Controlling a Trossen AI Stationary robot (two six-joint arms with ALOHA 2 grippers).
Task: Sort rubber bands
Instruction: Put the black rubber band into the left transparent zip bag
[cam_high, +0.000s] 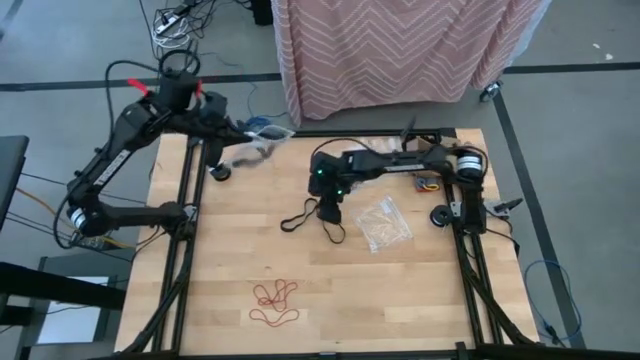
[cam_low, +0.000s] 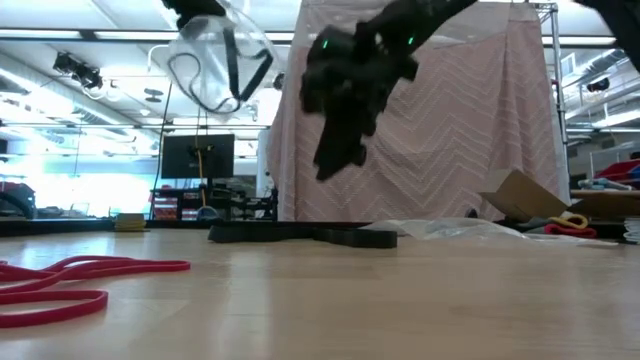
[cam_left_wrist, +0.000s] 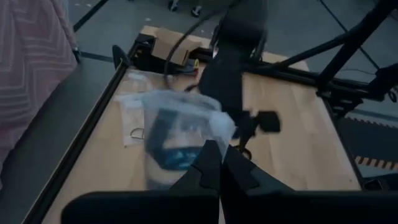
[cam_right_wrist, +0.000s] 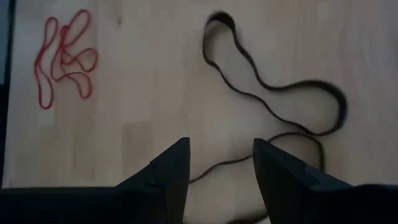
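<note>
Bag (cam_left_wrist: 177, 134) contents blurred; black band (cam_right_wrist: 273, 106) partly hidden under fingers.

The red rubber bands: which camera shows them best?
The right wrist view shows the red rubber bands whole, as overlapping loops. High view: a small tangle. Low view: edge-on strands. Left wrist view: none.

Red rubber bands (cam_high: 274, 302) near edge, black rubber bands (cam_high: 310, 218) mid-table, seemingly flat.

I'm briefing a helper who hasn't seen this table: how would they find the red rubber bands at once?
Start from the wooden table seen from above, then go to its near edge, away from the pink patterned curtain. The red rubber bands lie there in a loose tangle, apart from both arms. They are the only red loops there; the black rubber bands lie mid-table under the right gripper.
</note>
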